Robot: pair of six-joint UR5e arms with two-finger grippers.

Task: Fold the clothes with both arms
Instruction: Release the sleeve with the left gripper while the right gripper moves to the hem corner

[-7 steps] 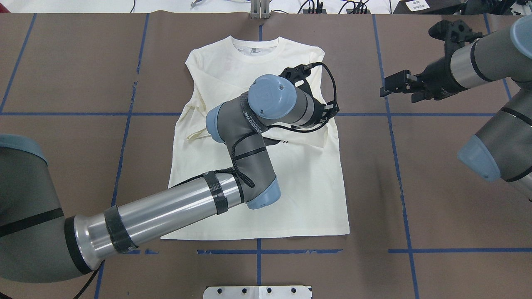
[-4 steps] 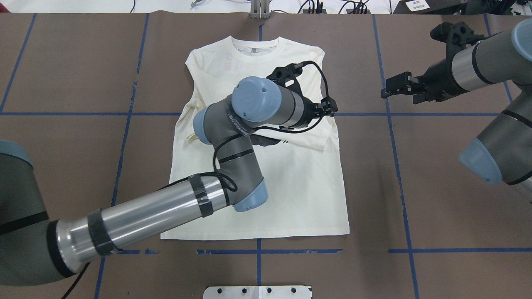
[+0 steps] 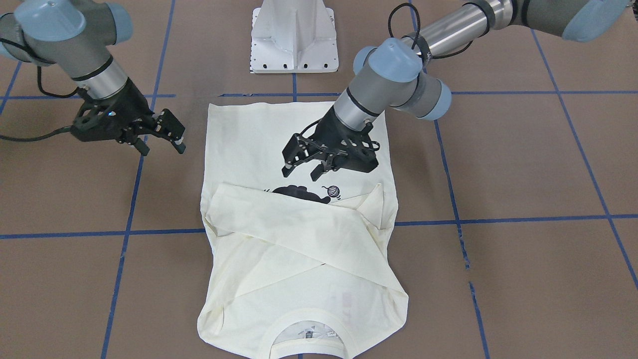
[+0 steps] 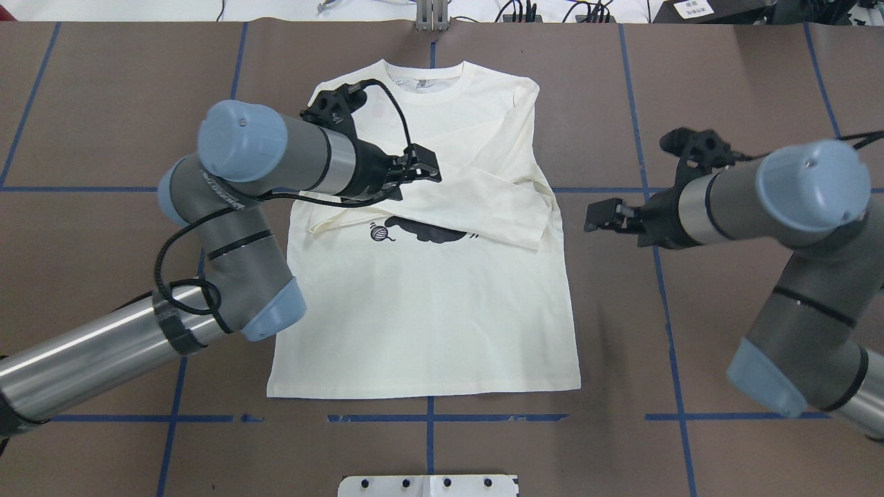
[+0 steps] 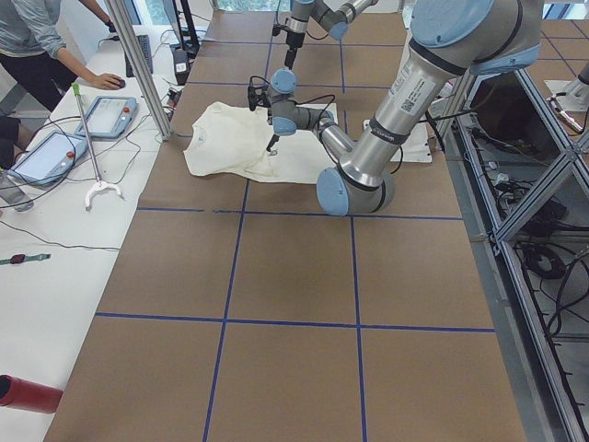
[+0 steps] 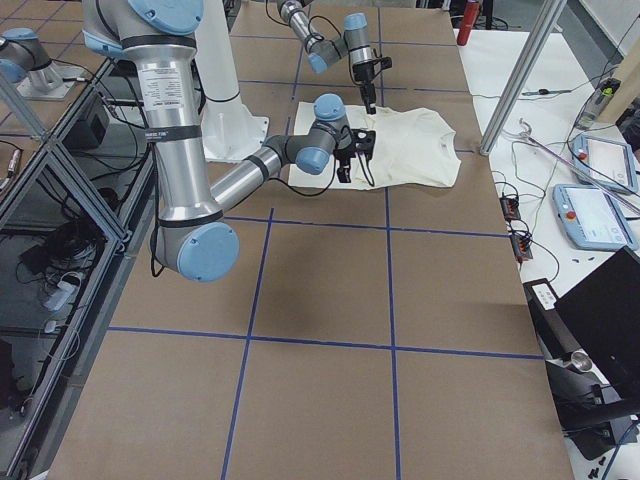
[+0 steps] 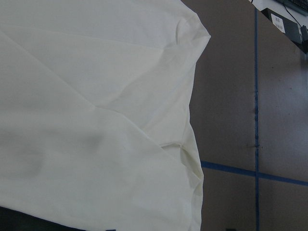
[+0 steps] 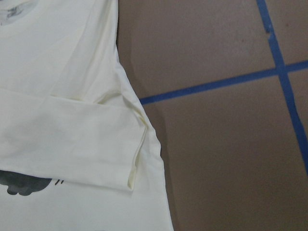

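The cream long-sleeved shirt (image 4: pixel 428 324) lies flat on the brown table, neck at the far side, both sleeves folded across the chest. Part of the black cat print (image 4: pixel 425 231) shows below the sleeves. My left gripper (image 4: pixel 425 169) is open and empty, hovering over the folded sleeves at the shirt's upper left-centre; in the front view it (image 3: pixel 301 169) sits just above the print (image 3: pixel 299 192). My right gripper (image 4: pixel 595 215) is open and empty, beside the shirt's right edge at sleeve height, apart from the cloth; it also shows in the front view (image 3: pixel 162 144). The red lettering shows faintly near the neckline in the front view.
The white pedestal base (image 4: pixel 428 485) stands at the near table edge. Blue tape lines (image 4: pixel 663 276) grid the brown tabletop. In the left side view an operator (image 5: pixel 37 37), tablets and cables are on a white bench past the table's far edge.
My left arm has swung left across the shirt, from its right side to upper left-centre, uncovering the cat print. My right gripper has moved nearer and left, toward the shirt's right edge.
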